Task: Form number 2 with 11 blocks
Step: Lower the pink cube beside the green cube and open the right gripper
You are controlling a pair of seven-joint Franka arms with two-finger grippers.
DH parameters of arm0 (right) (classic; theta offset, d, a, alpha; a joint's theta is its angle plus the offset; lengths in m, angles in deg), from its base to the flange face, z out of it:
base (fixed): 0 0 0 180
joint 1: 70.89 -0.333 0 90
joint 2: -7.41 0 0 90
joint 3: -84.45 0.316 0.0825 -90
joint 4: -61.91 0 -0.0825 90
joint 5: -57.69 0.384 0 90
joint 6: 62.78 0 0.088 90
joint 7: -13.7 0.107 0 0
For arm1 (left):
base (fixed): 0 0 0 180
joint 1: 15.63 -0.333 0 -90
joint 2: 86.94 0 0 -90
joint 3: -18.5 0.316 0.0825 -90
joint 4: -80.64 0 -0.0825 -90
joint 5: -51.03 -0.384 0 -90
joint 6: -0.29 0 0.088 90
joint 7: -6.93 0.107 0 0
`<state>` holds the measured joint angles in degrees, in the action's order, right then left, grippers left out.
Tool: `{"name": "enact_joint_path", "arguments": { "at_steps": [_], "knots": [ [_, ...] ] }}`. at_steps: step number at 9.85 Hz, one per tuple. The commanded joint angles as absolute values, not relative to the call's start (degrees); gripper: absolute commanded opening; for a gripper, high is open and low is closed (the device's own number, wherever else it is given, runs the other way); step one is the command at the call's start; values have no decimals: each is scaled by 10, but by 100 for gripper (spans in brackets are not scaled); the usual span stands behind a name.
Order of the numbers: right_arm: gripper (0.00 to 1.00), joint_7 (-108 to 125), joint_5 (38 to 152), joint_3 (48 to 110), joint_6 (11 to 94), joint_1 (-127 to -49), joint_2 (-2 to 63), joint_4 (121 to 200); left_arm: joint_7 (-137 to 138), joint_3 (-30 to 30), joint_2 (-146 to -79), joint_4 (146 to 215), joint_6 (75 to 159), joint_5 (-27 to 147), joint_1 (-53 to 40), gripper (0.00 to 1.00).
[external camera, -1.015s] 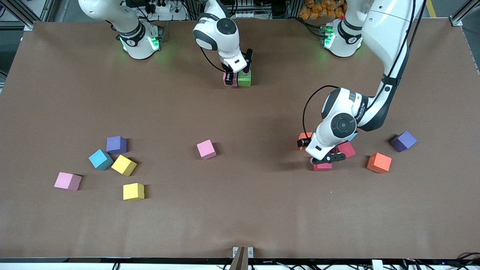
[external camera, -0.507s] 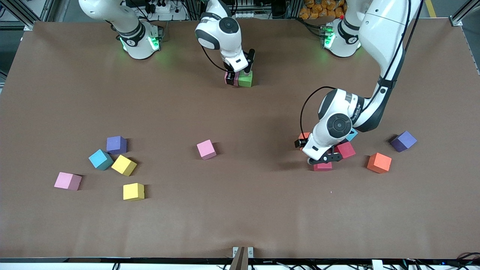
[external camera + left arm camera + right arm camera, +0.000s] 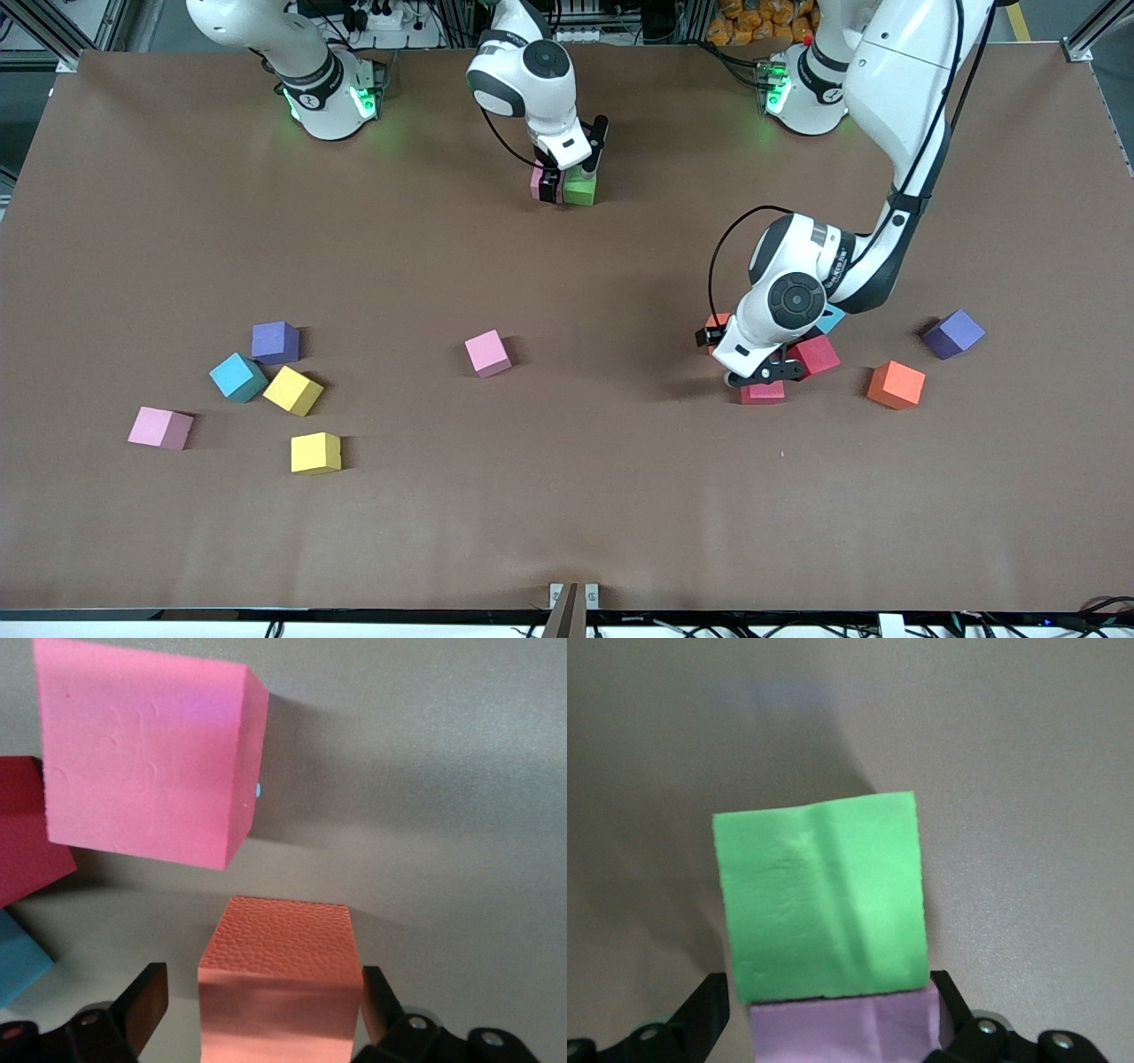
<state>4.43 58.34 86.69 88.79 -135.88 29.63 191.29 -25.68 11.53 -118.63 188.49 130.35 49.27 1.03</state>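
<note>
My right hand is down at the tabletop's edge nearest my bases, about midway along it, fingers spread to either side of a lilac-pink matte foam cube that sits flush against a green foam cube; these two look like the start of the number 2, and I judge the pink one released, not gripped. My left hand is low among the cubes toward my left arm's end, fingers wide and straddling a salmon-red foam cube without visibly pressing it. Just beside it lie a bright pink foam cube, a dark red cube and a sky-blue cube. The foam looks light, soft and grippy, so I would take flat facing sides at mid-height and squeeze gently; crowded neighbours could get nudged.
</note>
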Motion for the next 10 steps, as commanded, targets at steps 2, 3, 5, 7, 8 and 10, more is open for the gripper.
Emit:
{"name": "enact_joint_path", "arguments": {
  "at_steps": [2,3,5,7,8,10],
  "knots": [
    [100,56,570,863,858,-1362,277,1905,-276,118,-1165,1891,1301,489,16,0],
    [100,55,570,863,848,-1361,268,1905,-318,114,-1154,1892,1286,489,16,0],
    [100,54,570,862,810,-1358,241,1905,-380,95,-1128,1892,1256,489,15,0],
    [100,47,571,862,770,-1348,210,1905,-487,67,-1095,1911,1227,520,14,0],
    [100,42,571,862,751,-1334,195,1904,-566,45,-1082,1924,1227,545,14,0],
    [100,41,571,861,704,-1281,173,1886,-790,-19,-1070,1943,1227,559,15,0]
  ]
}}
